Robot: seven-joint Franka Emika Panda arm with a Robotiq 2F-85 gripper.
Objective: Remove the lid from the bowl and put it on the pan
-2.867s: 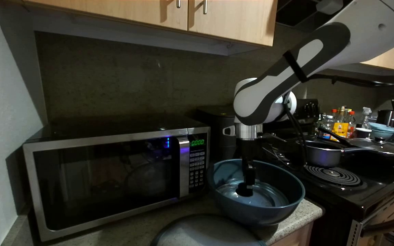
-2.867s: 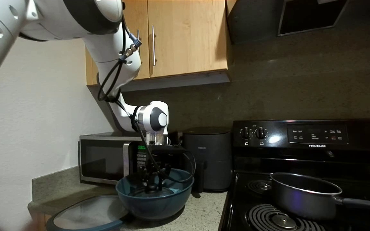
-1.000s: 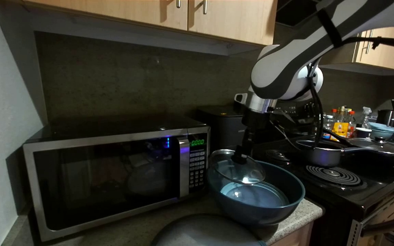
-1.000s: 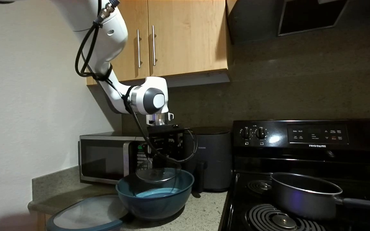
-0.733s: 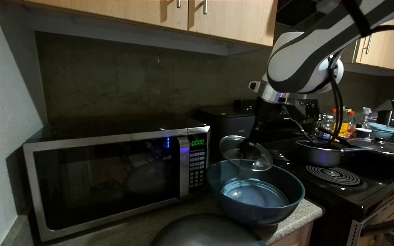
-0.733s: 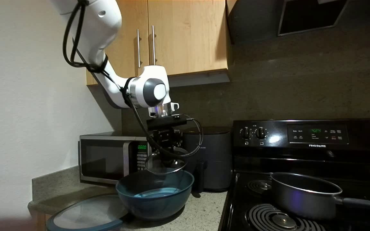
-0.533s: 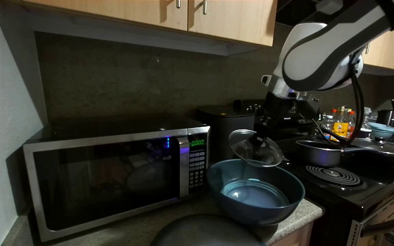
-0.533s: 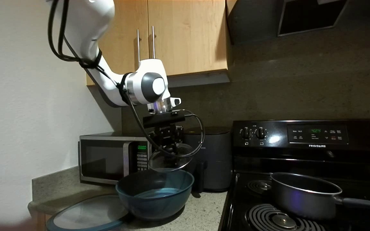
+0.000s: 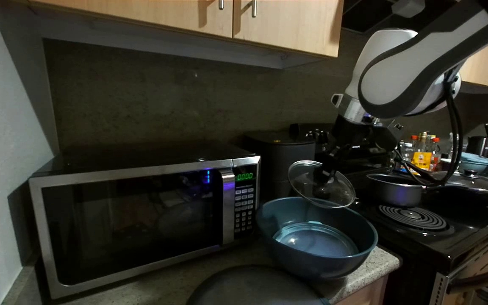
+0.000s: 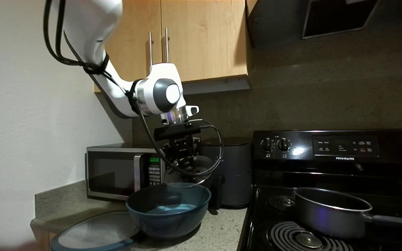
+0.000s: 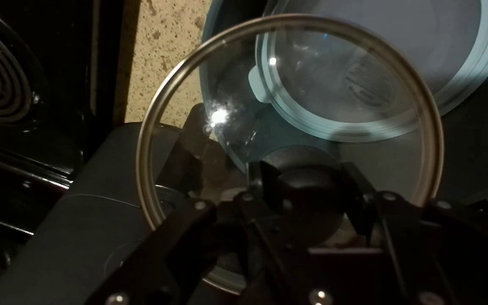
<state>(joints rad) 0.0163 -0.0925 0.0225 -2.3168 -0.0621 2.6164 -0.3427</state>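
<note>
My gripper [image 11: 305,180] is shut on the dark knob of the lid [image 11: 235,135], a round clear-glass disc with a metal rim. In an exterior view the lid [image 9: 305,182] hangs tilted over the back part of the blue-grey bowl [image 9: 320,267]. The lid's lower edge overlaps the bowl's rim there, so I cannot tell how large the gap is. Inside the bowl lies a round piece with a light blue rim [image 11: 295,114]. The pan [image 10: 330,219], dark with a long handle, stands on the stove, right of the bowl in both exterior views.
A black air fryer [image 10: 225,174] stands close behind the lid, and the microwave [image 9: 142,220] beside the bowl. A large blue-rimmed glass cover [image 10: 99,230] lies on the counter. Bottles [image 9: 422,156] and a lidded skillet [image 9: 477,186] are farther along. Wooden cabinets [image 10: 204,42] hang above.
Earlier my gripper was down inside the bowl. It has since lifted out with the lid, which has risen, tilted and shifted right; the latest movement is small. Bowl and pan have stayed put.
</note>
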